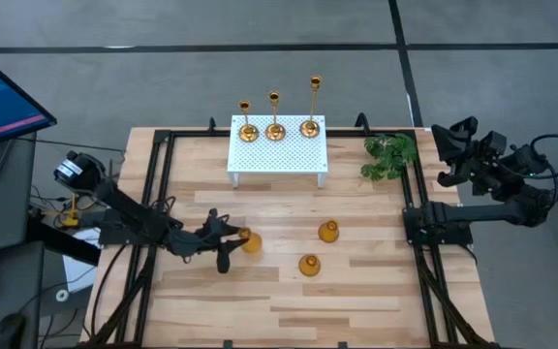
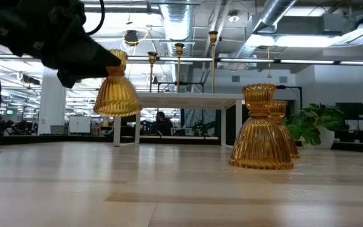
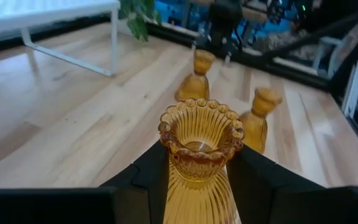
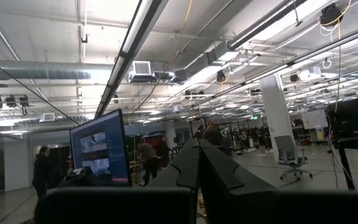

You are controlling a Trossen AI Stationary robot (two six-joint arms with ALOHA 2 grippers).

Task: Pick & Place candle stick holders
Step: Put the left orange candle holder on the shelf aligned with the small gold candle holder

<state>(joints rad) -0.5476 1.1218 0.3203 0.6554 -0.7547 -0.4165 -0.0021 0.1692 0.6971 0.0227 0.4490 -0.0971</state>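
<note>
Three slim gold sticks [image 1: 275, 127] stand by their round bases on the white perforated stand [image 1: 279, 155] at the far middle. Two short bulbous amber holders [image 1: 328, 231] [image 1: 309, 265] stand upright on the table; they also show in the low view [image 2: 261, 129]. My left gripper [image 1: 243, 241] is shut on the third bulbous holder [image 1: 252, 241], left of those two. My right gripper [image 4: 199, 168] is shut and empty, raised off the table's right edge, pointing into the room. My left gripper pinches the bulbous holder between its two fingers [image 3: 148, 177], one on each side of the ribbed body just below the beaded rim [image 3: 199, 163]. The fingers come from the table's left, slanting slightly down. The holder [image 2: 116, 88] stands upright, lifted clear of the table.
A green plant [image 1: 390, 155] stands at the far right, beside the white stand. A black frame rail [image 1: 153, 213] runs along the table's left and right sides. Bare wood lies between the stand and the two standing holders.
</note>
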